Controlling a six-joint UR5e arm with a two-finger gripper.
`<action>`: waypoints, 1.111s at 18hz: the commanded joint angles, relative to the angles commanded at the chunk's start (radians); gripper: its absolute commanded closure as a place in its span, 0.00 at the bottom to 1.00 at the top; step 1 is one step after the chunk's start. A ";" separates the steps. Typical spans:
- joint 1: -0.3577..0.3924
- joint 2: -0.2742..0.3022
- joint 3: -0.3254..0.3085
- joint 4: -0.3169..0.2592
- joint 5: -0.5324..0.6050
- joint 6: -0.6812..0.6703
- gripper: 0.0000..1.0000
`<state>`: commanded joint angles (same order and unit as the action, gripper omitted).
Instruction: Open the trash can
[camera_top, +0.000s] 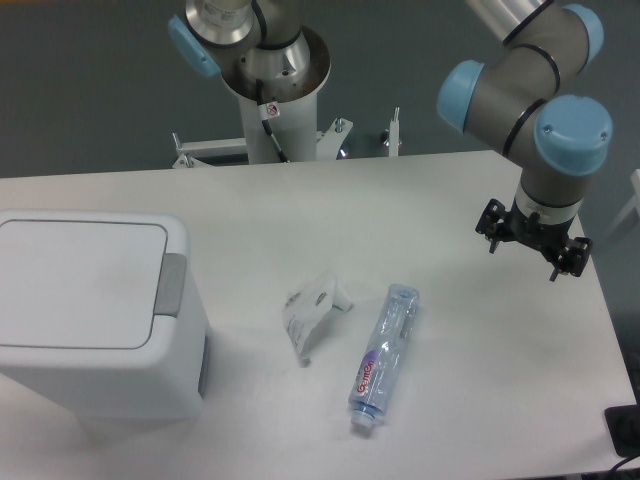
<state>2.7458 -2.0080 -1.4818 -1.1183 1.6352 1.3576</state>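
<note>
The trash can is a large white boxy bin at the left of the table, its flat lid down and a grey push tab on the lid's right edge. My gripper hangs over the right side of the table, far from the bin. Its two dark fingers are spread wide with nothing between them, so it is open.
A clear plastic bottle lies on its side in the middle of the table. A crumpled white wrapper lies just to its left. The arm's base column stands behind the table's far edge.
</note>
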 joint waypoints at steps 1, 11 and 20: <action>0.002 0.000 -0.005 0.009 -0.003 -0.003 0.00; -0.008 0.043 -0.069 0.075 -0.112 -0.140 0.00; -0.119 0.072 -0.023 0.040 -0.242 -0.460 0.00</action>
<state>2.6263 -1.9359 -1.5050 -1.0782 1.3930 0.8977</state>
